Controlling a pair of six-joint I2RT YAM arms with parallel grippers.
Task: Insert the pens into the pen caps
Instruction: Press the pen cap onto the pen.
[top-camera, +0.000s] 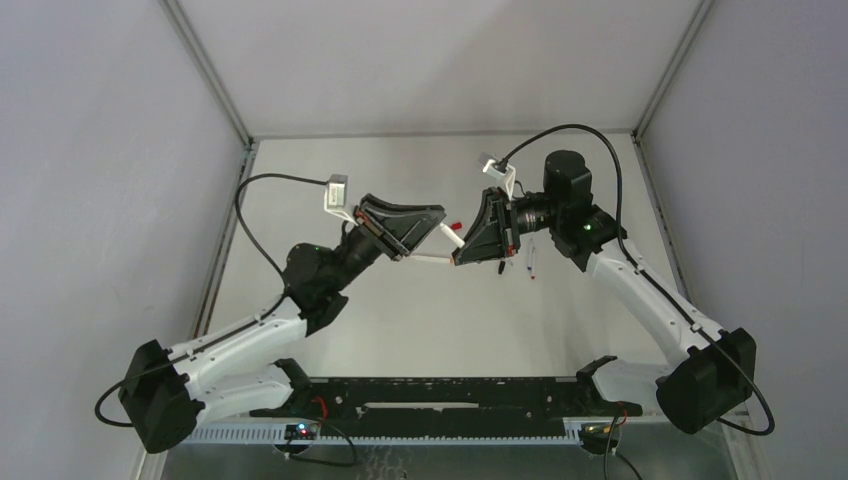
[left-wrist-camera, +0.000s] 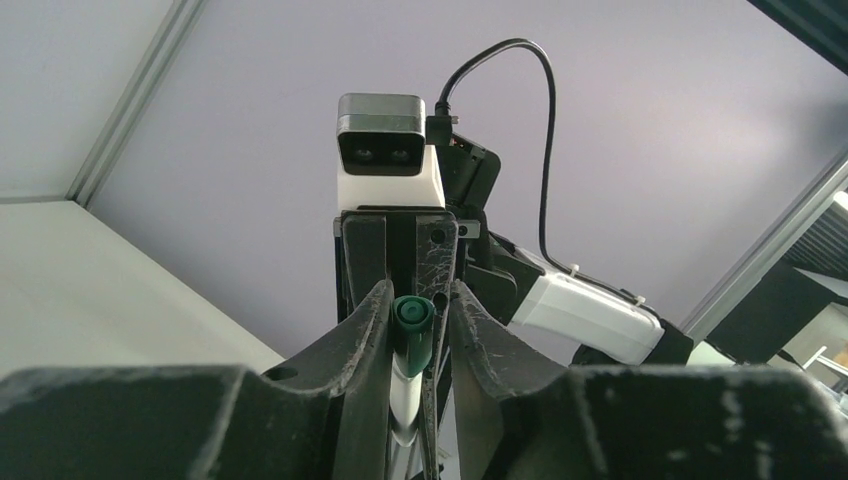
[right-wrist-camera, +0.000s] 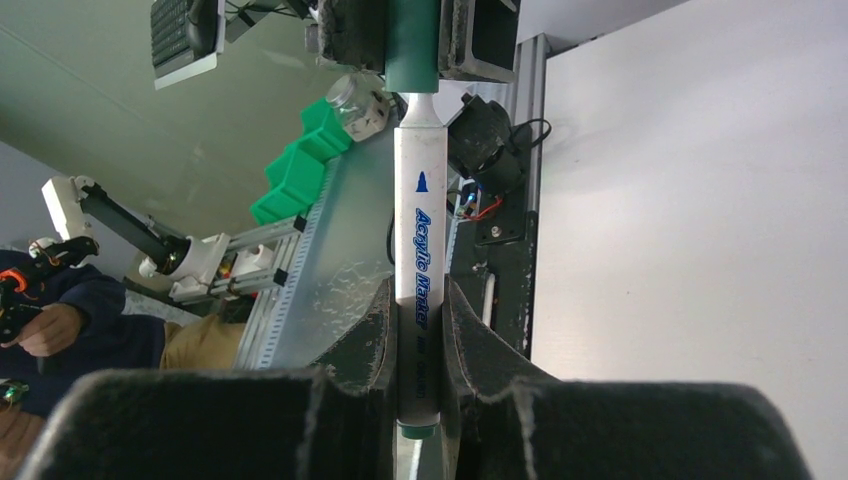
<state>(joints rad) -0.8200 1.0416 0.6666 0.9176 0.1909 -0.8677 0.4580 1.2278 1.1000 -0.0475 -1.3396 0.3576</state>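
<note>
Seating a green cap on a pen held in mid-air

Top view: both arms meet above the table (top-camera: 420, 330). A pen (top-camera: 432, 260) bridges the gap just left of the right gripper (top-camera: 462, 255), with its other end at the left gripper (top-camera: 408, 250). Spare pens (top-camera: 531, 262) lie on the table just right of the right gripper. At least one has a red end.

Left wrist view: a glossy, round-ended green cap (left-wrist-camera: 412, 312) sits between scuffed black fingers (left-wrist-camera: 372, 330), with smooth white plastic below it. The jaws stand narrow, close beside the cap, but I cannot tell whether they press it.

Right wrist view: the right gripper clamps the pen's barrel, a slim white cylinder with blue lettering and a green plug at its near end. At the end far from the right gripper, the barrel tapers to a bare white shoulder that enters the cap.

The step in hand looks like the push-fit itself, and the exposed shoulder suggests the cap may not be fully home. The next move likely calls for a straight push along the barrel with both parts kept in line. Slick plastic could slip in the pads.
</note>
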